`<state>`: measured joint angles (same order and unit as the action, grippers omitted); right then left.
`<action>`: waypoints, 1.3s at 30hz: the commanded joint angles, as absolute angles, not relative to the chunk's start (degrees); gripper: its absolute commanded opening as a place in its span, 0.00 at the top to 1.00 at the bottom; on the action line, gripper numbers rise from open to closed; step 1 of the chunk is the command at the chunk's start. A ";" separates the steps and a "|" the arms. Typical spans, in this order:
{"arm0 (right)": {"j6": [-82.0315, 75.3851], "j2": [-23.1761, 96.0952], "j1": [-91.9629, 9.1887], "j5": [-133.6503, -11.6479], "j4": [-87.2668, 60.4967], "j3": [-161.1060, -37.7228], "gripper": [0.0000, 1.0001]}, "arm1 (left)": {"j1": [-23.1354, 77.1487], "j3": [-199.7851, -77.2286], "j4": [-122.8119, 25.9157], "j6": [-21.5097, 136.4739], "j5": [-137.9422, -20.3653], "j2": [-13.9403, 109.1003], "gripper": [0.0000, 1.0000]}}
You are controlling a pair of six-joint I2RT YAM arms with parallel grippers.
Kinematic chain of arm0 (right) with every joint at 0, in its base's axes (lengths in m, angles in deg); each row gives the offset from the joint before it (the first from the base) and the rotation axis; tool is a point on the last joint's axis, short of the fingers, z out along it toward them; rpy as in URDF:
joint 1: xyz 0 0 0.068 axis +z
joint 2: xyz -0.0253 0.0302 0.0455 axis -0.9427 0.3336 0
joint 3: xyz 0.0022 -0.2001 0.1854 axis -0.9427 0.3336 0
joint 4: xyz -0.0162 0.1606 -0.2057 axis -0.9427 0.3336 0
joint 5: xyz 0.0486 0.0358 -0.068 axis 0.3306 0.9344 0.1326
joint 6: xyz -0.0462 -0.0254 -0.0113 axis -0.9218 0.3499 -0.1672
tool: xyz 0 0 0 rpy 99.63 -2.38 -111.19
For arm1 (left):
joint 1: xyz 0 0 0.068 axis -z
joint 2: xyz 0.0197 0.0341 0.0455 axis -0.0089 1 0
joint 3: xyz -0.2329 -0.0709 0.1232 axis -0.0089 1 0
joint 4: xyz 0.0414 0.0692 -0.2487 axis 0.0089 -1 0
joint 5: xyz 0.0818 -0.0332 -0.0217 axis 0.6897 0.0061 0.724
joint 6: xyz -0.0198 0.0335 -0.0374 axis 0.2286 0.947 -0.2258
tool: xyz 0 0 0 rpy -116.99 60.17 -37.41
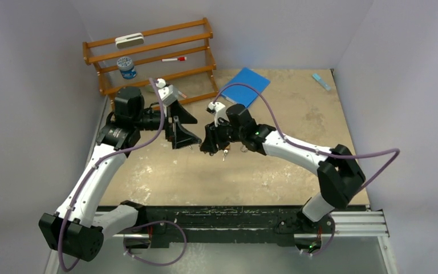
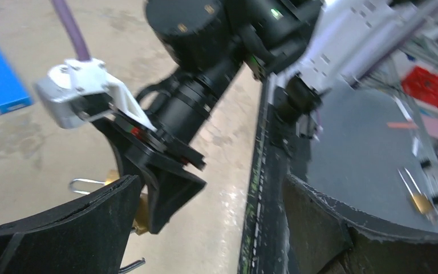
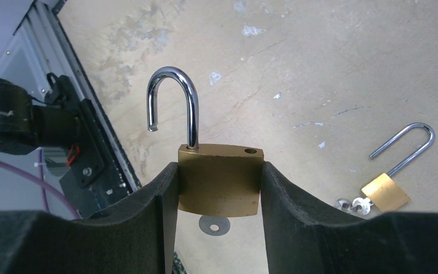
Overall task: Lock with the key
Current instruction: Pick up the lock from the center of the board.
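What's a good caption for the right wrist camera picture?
The right gripper clamps a brass padlock, its shackle open, while a smaller padlock, also open, lies on the table.

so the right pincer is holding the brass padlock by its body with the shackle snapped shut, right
No, the shackle is open, its free end swung clear of the body. The right pincer does hold the brass padlock by its body. The right wrist view shows it.

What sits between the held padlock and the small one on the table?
Just the right jaws' pad, then table with a small bunch of keys, in the right wrist view.
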<state>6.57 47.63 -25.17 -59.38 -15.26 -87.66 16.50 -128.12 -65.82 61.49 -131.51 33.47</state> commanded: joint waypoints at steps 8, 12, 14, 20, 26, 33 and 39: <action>2.88 36.51 -28.40 -47.83 -17.64 -83.74 1.00 | 16.24 -132.20 -70.94 68.76 -132.50 37.21 0.05; 2.00 33.37 -30.93 -38.72 -17.25 -82.80 1.00 | 16.19 -126.02 -55.75 58.66 -129.83 36.18 0.06; 1.69 32.66 -31.67 -34.98 -16.81 -83.07 1.00 | 16.20 -125.24 -54.96 58.66 -130.29 35.61 0.08; -1.13 33.52 -31.75 -31.34 -12.72 -85.82 1.00 | 16.24 -125.52 -56.82 60.62 -135.71 35.90 0.11; -0.71 32.53 -31.75 -33.52 -12.88 -86.78 1.00 | 16.28 -126.32 -60.75 61.68 -137.63 37.71 0.22; -1.03 30.04 -31.75 -41.41 -12.47 -87.91 1.00 | 17.18 -128.06 -65.48 62.23 -137.03 40.62 0.35; -1.53 29.87 -31.74 -45.44 -12.89 -88.73 1.00 | 17.77 -129.34 -69.09 64.18 -135.36 42.52 0.40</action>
<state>-0.64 32.00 -31.84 -42.51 -9.88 -85.03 17.19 -125.95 -67.15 61.69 -135.16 42.08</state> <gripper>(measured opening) 0.496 0.623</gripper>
